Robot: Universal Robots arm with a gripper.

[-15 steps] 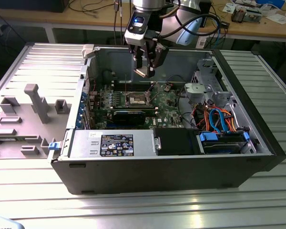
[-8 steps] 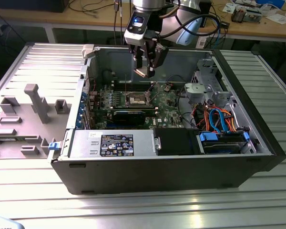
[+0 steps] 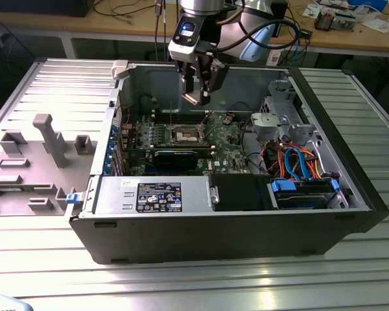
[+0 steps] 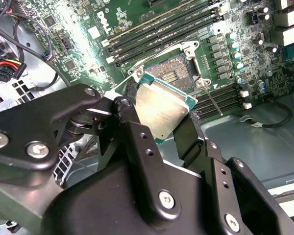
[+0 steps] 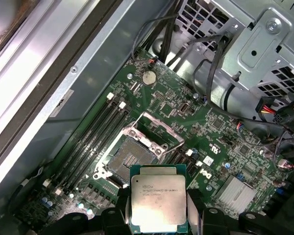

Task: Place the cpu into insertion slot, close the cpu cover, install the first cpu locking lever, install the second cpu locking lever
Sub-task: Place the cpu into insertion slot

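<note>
My gripper (image 3: 198, 96) hangs above the motherboard inside the open computer case (image 3: 350, 162). It is shut on the cpu (image 5: 158, 203), a flat square chip with a silvery-tan top, also seen as cpu (image 4: 159, 110) held by two opposite edges between the black fingers (image 4: 125, 105). The insertion slot (image 5: 129, 159) lies below and apart from the chip, its dark centre exposed; the same slot (image 3: 185, 135) sits mid-board. The cpu cover (image 5: 154, 131) stands hinged up at one edge of the socket. A thin locking lever (image 4: 211, 102) sticks out beside the socket.
Long memory slots (image 5: 95, 132) flank the socket. A long black card (image 3: 175, 155) lies in front of it, with the power supply (image 3: 152, 194) nearer still. A drive cage (image 3: 282, 116) and bundled cables (image 3: 292, 162) fill the exterior view's right. A grey fixture plate (image 3: 45, 139) lies outside the case.
</note>
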